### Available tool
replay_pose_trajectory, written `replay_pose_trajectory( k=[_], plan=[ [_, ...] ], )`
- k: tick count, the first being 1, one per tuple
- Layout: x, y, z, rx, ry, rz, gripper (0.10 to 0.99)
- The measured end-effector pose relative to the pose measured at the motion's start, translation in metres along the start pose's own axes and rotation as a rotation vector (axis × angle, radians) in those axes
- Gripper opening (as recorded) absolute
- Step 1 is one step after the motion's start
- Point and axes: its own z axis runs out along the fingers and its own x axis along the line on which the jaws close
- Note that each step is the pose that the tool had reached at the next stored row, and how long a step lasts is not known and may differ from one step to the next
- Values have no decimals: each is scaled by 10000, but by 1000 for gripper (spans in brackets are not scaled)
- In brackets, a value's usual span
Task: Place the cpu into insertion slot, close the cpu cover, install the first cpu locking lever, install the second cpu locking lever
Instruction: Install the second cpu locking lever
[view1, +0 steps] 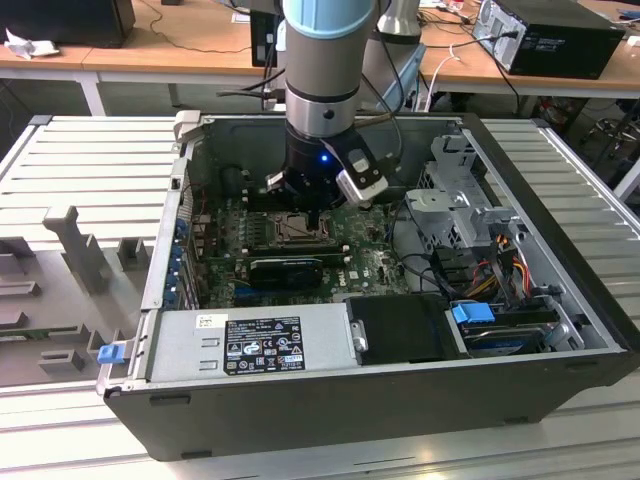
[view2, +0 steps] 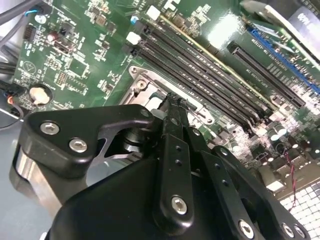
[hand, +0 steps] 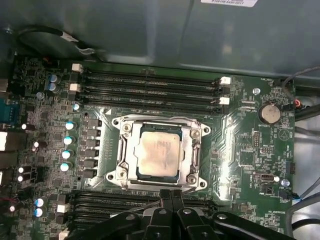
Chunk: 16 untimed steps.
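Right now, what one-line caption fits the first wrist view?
The cpu sits in the insertion slot under the closed cpu cover, gripper shut at its edge.

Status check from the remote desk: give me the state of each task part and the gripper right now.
cpu: seated in the insertion slot, top showing.
cpu cover: down flat around the cpu.
gripper: fingers shut together, holding nothing, tips at the socket's edge.
computer case: side open, motherboard exposed.

Grey power supply (view1: 250, 345), blue latch (view1: 473, 312), coin battery (hand: 270, 112), long black memory slots (hand: 150, 87)
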Motion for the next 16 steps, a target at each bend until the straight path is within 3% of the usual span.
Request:
replay_pose_trajectory(
  k=[2, 6, 9, 12, 16],
  plan=[
    [38, -44, 8, -76, 14, 3, 106],
    [91, -118, 13, -508, -16, 11, 106],
    [113, -151, 18, -680, -30, 13, 106],
    [164, -182, 44, -725, -33, 13, 106],
    [204, -192, 147, -726, -32, 14, 106]
  ],
)
